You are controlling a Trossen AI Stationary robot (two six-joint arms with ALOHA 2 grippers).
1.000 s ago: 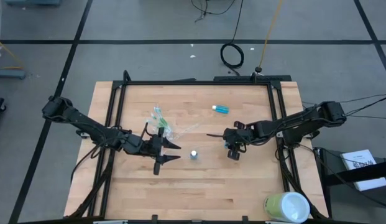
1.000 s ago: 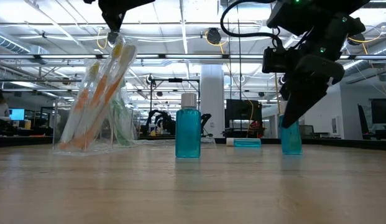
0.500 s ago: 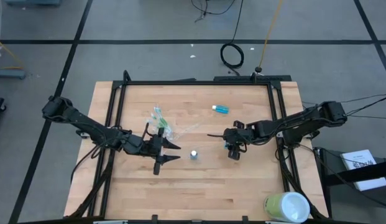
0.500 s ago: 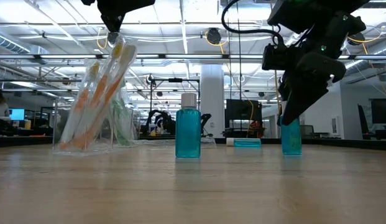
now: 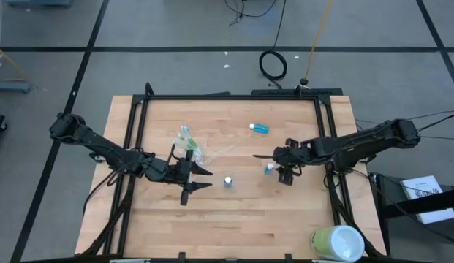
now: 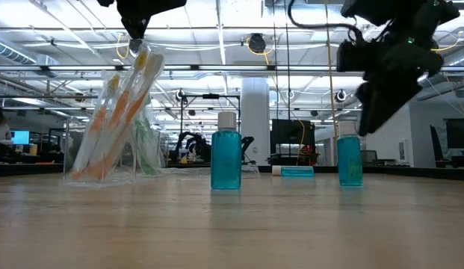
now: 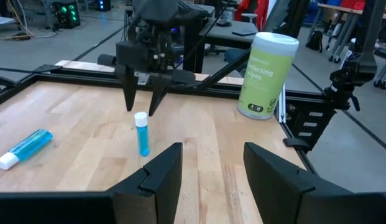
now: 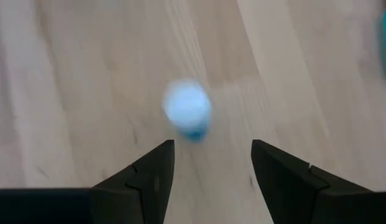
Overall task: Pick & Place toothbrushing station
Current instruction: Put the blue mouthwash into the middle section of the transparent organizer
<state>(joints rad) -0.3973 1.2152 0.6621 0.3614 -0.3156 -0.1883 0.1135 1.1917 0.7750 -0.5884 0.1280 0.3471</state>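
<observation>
The left gripper (image 5: 188, 175) stood with its fingers part open and empty, the small clear plastic cup (image 5: 188, 146) just behind the jaws, leaning, with thin toothbrushes (image 6: 119, 112) slanting inside it. The cup looked light and glossy, its thin walls easy to tip; a sideways brush from those dark fingers would probably spill the brushes.

Just ahead of the left jaws an upright tube (image 5: 229, 180) stood on the pale, matt wooden table (image 5: 234, 219), a small blue cylinder under a white cap.

Farther right, the right gripper (image 5: 285, 166) had its jaws open and empty, a second upright tube (image 5: 269, 169) standing free just in front of the tips, apart from them. Narrow and tall for its base, this tube would likely topple if one finger touched it first. A third tube (image 5: 259, 128) lay on its side well beyond the jaws, where its round body might roll.

At the table's near right corner sat a large pale green-and-white canister of wipes (image 5: 336, 242).
</observation>
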